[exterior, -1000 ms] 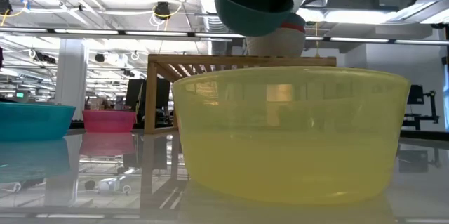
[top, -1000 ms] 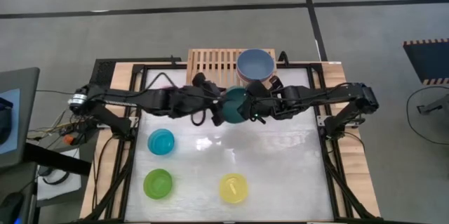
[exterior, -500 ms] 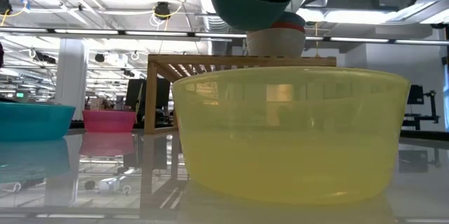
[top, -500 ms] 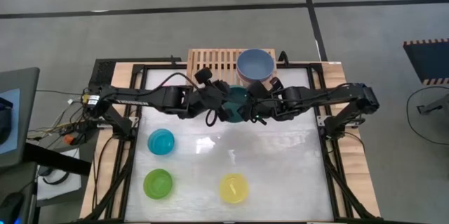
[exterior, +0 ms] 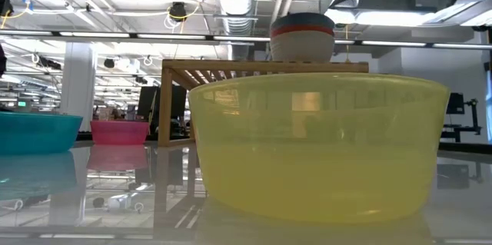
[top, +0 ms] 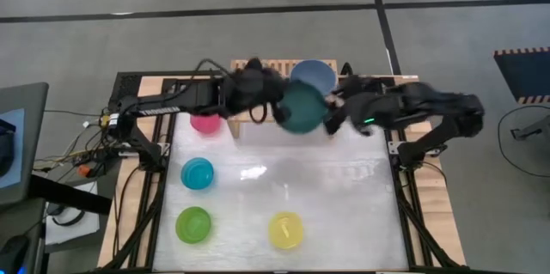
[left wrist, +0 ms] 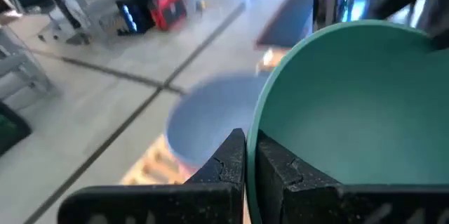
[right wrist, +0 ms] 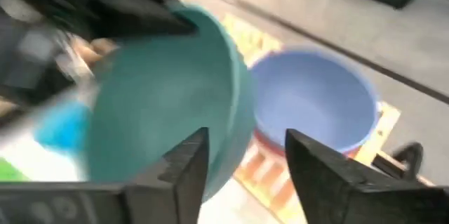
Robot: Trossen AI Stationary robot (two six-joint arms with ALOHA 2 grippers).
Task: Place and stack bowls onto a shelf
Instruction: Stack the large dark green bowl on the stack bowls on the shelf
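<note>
A teal bowl (top: 301, 107) hangs high above the table, just in front of the light-wood shelf (top: 258, 75). My left gripper (top: 271, 104) is shut on its rim. My right gripper (right wrist: 242, 164) is open on the bowl's other side, its fingers standing either side of the wall (right wrist: 235, 122). A blue bowl (top: 312, 75) tops a stack (exterior: 302, 34) of red and white bowls on the shelf's right part. On the table rest a pink bowl (top: 204, 122), a cyan bowl (top: 197, 173), a lime green bowl (top: 193, 224) and a yellow bowl (top: 285, 230). My left gripper pinches the teal bowl's rim (left wrist: 257, 129) on the side toward the table's left, one finger inside the bowl and one outside. The fingers reach in roughly level from the left. The bowl is lifted clear of table and shelf, tilted.
The shelf's left part (top: 249, 72) is bare slats. The pink bowl sits by the shelf's left leg (exterior: 167, 103). The black frame rails (top: 172, 102) edge the table. In the low view the yellow bowl (exterior: 319, 145) fills the foreground.
My left gripper has shut on the teal bowl's rim and my right gripper has opened, letting go of it. Both arms have moved up and toward the far edge, and the bowl has risen with them, closer to the shelf.
</note>
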